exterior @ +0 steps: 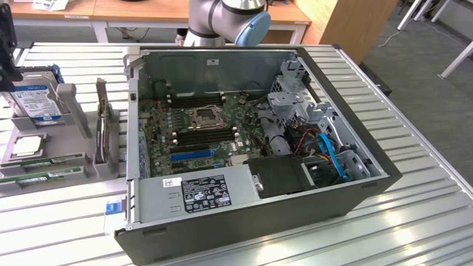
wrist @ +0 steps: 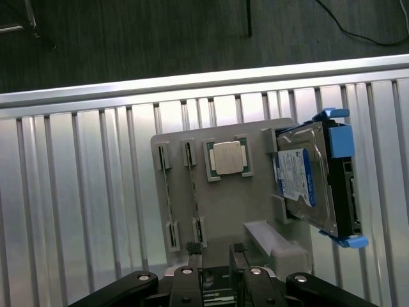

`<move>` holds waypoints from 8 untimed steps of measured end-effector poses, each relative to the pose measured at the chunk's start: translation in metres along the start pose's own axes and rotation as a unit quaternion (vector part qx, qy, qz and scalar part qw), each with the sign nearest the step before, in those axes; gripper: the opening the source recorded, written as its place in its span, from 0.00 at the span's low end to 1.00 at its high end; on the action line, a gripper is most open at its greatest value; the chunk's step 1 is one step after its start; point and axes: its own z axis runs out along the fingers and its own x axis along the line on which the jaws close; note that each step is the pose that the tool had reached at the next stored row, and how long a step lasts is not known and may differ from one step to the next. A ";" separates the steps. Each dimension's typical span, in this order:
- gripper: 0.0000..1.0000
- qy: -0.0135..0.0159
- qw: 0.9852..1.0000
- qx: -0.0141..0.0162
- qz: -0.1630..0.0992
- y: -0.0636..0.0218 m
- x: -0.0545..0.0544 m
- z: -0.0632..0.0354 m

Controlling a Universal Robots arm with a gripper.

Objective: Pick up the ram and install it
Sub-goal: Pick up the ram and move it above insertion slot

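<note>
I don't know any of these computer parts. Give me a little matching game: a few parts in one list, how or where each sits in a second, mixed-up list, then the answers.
Parts:
1. hard drive
2. processor
3. ram
4. power supply

Where or how:
A. thin green sticks in the slots of the grey holder
B. inside the open case
C. lying flat on the holder
D. standing on edge in the holder, with blue brackets

Pairs: 1-D, 2-C, 3-A, 4-B
</note>
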 end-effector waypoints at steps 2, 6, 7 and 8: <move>0.31 0.000 1.000 0.000 0.000 0.0000 0.000 0.0006; 0.31 0.000 1.000 0.000 0.000 -0.0001 0.000 0.0017; 0.31 0.000 1.000 0.000 0.000 -0.0001 0.000 0.0020; 0.31 0.000 1.000 0.000 0.000 -0.0001 0.000 0.0025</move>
